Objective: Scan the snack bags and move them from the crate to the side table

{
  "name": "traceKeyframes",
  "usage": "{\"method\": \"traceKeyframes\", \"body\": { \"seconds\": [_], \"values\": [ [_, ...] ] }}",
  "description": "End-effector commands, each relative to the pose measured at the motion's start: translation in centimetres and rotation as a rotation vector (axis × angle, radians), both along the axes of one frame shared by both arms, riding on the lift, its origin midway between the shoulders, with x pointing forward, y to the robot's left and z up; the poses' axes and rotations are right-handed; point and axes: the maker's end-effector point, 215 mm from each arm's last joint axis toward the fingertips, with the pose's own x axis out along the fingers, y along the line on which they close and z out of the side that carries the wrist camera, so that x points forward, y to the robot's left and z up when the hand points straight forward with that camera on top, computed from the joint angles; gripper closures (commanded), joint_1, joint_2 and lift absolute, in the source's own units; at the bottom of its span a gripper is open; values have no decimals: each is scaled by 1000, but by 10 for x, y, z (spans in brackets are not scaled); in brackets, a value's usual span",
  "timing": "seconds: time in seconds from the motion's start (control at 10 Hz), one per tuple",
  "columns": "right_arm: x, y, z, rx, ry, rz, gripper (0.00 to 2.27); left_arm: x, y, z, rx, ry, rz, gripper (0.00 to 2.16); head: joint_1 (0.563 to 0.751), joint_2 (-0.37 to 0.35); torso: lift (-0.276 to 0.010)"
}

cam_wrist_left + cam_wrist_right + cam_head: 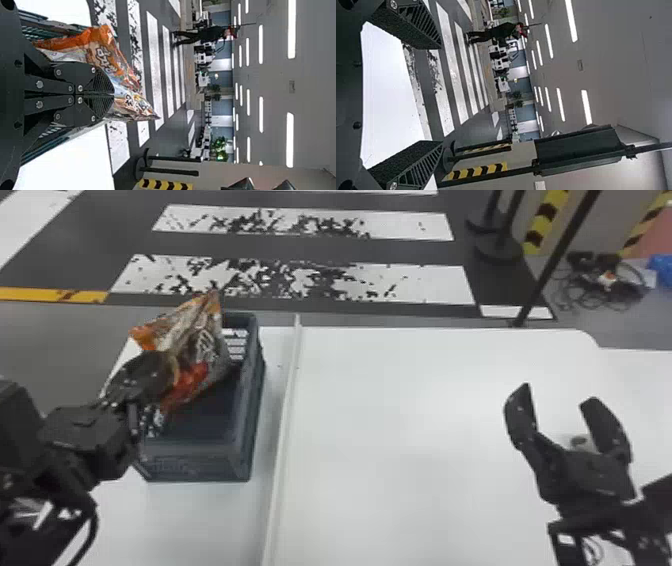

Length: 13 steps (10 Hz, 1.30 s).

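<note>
Over the dark, rigid, slotted crate (200, 457), the left gripper (113, 94) has its flat fingers pressed together on the snack bag (197, 332), a crinkled, glossy pouch in orange and silver. It should be light, soft and slippery, with crushable contents; a gathered fold or edge seam looks the safest hold. Farther right, a pale strip (284, 415) divides the smooth white tabletop (400, 415), and the right gripper (556, 394) hangs spread, gripping nothing.

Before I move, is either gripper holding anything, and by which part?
The left gripper has the orange snack bag pinched along one side; the fingers hide the exact spot. The right gripper is open and holds nothing.
</note>
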Motion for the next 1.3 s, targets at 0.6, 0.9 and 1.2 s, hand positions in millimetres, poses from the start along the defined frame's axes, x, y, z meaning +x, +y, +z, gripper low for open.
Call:
{"method": "traceKeyframes", "body": {
  "seconds": [0.6,0.9,1.2],
  "values": [
    [5,2,13,-76,6,-4,70,-8,-75,79,-103,-125,-109,1781,695,-78,-87],
    [7,-6,18,-79,2,-19,73,-6,-129,78,-116,-118,-191,1781,695,-146,-87],
    [12,-21,22,-82,-8,-41,73,1,-209,37,-112,-55,-320,1777,695,-244,-87]
  ]
}}
